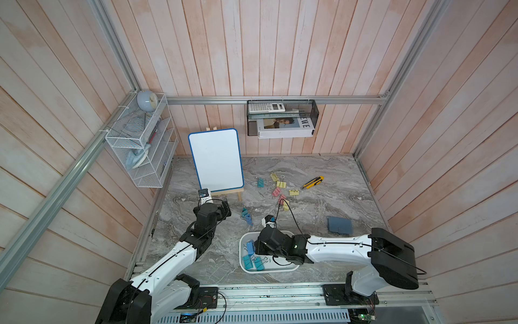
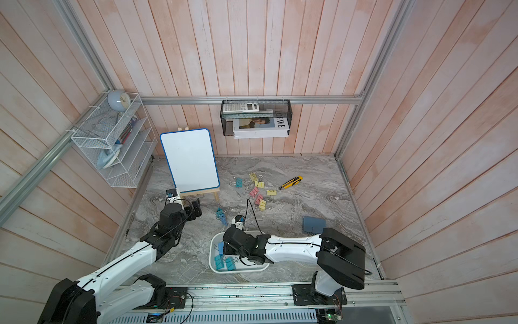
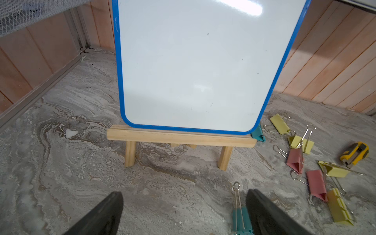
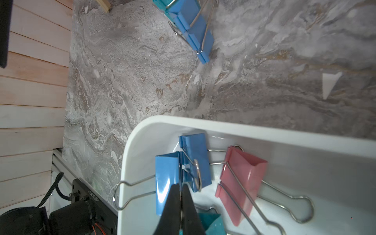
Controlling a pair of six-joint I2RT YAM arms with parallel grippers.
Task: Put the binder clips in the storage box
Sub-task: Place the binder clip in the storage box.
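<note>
The left gripper (image 3: 184, 195) has its jaws wide apart, well above the table (image 3: 61, 162). A teal clip (image 3: 242, 219) lies on the table, below and off to the right of the gripper. The right gripper (image 4: 180, 189) has its jaws pressed together, with the tips inside the box (image 4: 244, 128), right at two blue clips (image 4: 195, 150). I cannot tell if it pinches a wire handle there. The box stands on the table near the front edge, under the right arm. In the box I count two blue clips, one pink clip (image 4: 250, 168) and at least two teal clips (image 1: 259, 263); the arm hides part of the box in both top views. On the table, the far group (image 1: 281, 184) has four yellow clips, two pink and one teal. A smaller group (image 1: 247, 216) near the left gripper mixes teal and blue; it has at least two clips, but the exact number is not clear.
</note>
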